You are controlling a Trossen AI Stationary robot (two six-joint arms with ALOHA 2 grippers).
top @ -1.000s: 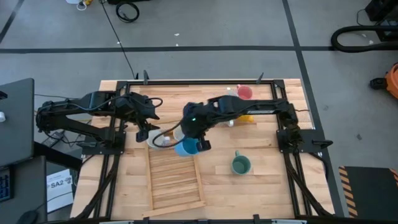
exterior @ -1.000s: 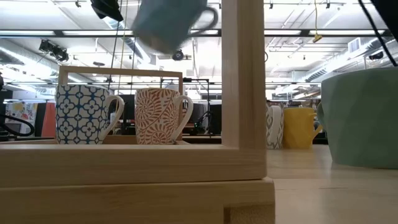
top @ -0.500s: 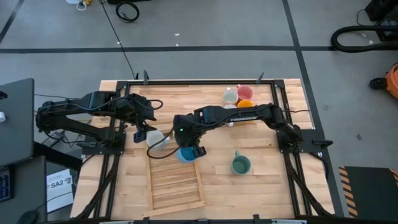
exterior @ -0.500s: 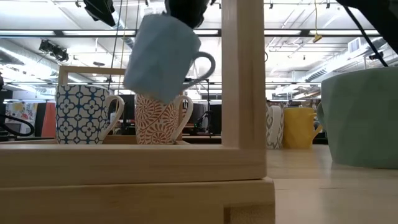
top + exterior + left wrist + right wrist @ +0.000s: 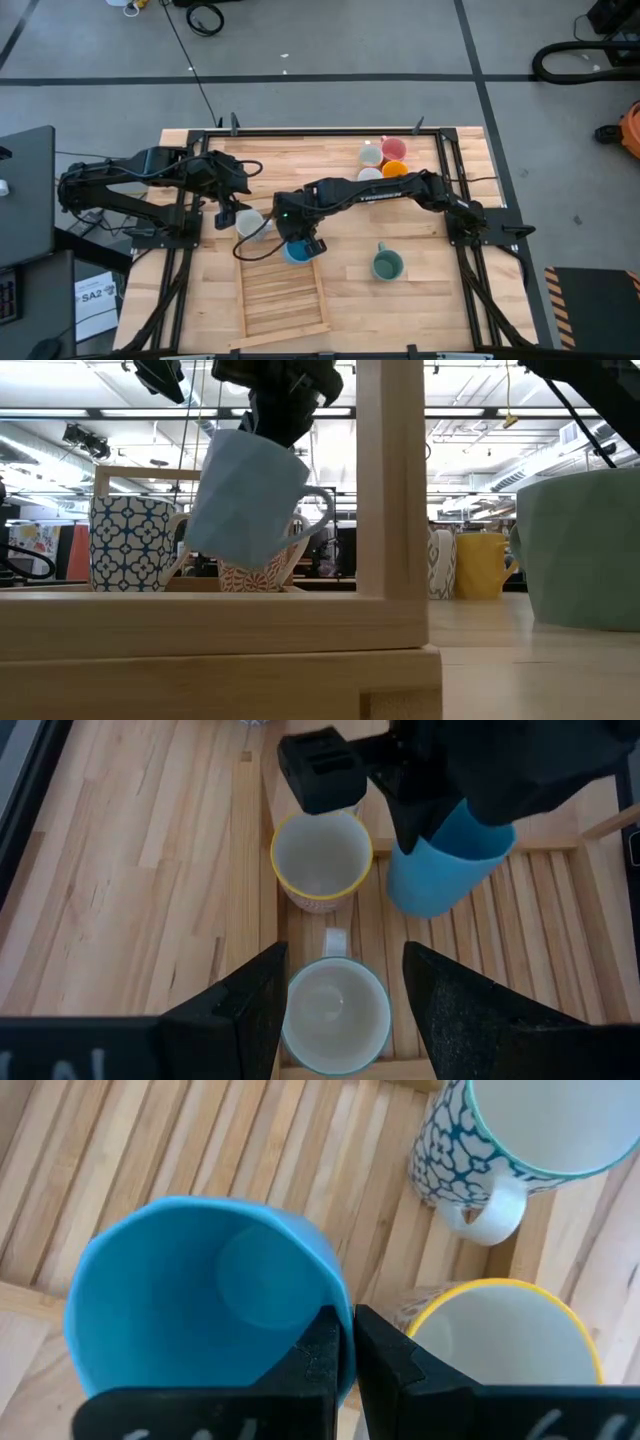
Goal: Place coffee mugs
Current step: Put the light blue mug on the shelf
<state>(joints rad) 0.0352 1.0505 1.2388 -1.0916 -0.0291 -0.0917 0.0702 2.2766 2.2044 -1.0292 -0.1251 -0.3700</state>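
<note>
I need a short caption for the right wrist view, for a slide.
Right gripper holds the blue mug by its rim over the slatted wooden tray, beside two patterned mugs.

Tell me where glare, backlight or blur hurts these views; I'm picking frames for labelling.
Low view: bright ceiling lights behind, the right tool a dark silhouette above the tilted blue mug; the big green mug near the lens looks soft. Wrist views: even light, own fingers blurred. High view: even, no glare.
</note>
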